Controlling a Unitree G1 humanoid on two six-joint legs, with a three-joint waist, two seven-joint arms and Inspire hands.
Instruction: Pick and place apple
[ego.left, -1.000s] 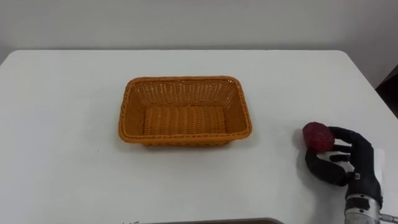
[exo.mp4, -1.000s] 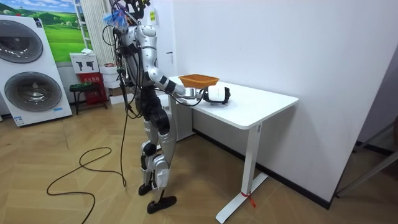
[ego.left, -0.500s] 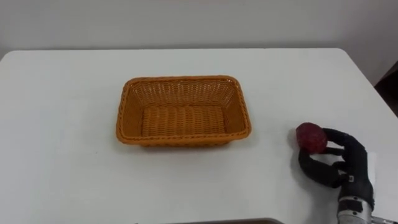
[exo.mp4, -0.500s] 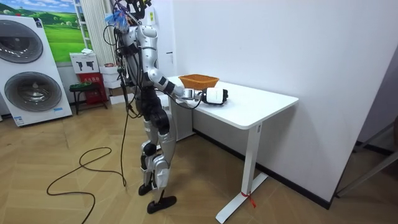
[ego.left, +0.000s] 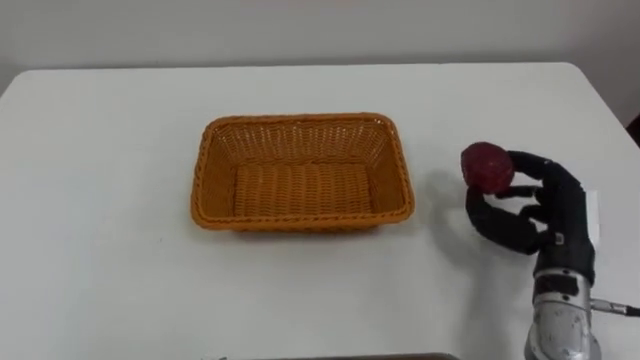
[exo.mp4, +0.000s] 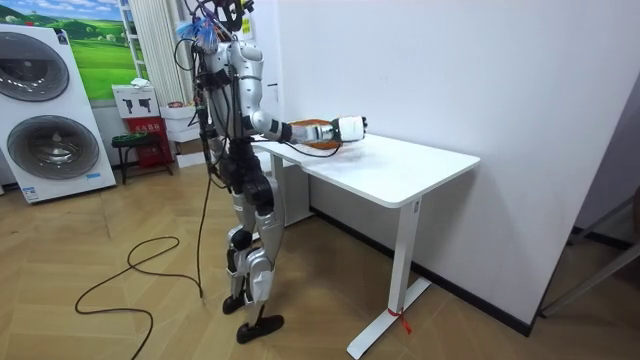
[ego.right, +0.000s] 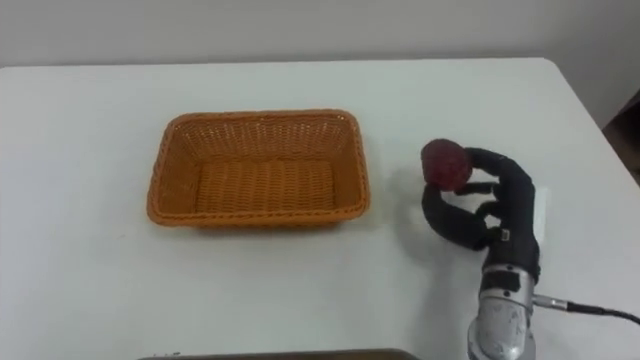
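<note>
Pinching roundish apple (ego.left: 487, 166), right hand (ego.left: 556, 208) right of basket (ego.left: 203, 172); long axis unclear.

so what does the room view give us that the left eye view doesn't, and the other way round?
Room view: the robot standing at the table, right arm stretched over it, washing machines behind, wood floor. Left eye view: the right hand curled round the dark red apple, right of the basket and apart from it. Both: table, basket, right hand.
</note>
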